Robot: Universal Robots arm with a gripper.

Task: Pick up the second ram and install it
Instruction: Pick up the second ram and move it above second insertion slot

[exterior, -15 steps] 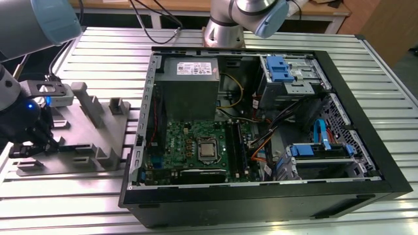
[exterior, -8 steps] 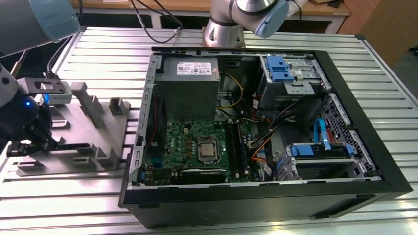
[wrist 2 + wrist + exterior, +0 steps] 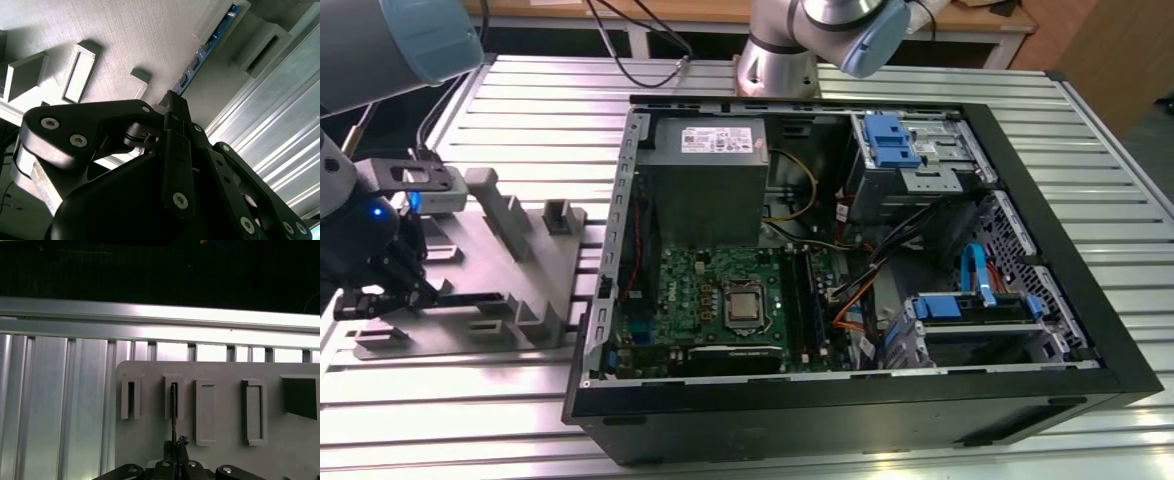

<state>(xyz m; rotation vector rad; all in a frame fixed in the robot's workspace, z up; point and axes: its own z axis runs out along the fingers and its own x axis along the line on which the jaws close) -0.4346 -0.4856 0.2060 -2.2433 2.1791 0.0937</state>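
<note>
Ram stick (image 3: 206, 46) seated in slot post of grey rack (image 3: 150, 435). Claw (image 3: 172, 101) over rack, closed on stick's near edge. Step: pickup, install not begun. Judgement: needs straight pull, clear of slot walls.

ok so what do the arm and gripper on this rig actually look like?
The arm has silver-grey tube sections with pale blue caps on the joints. Near the wrist sits a small grey box, and a blue light glows below it. The gripper is black, built from jointed link bars dotted with silver screw heads.
</note>
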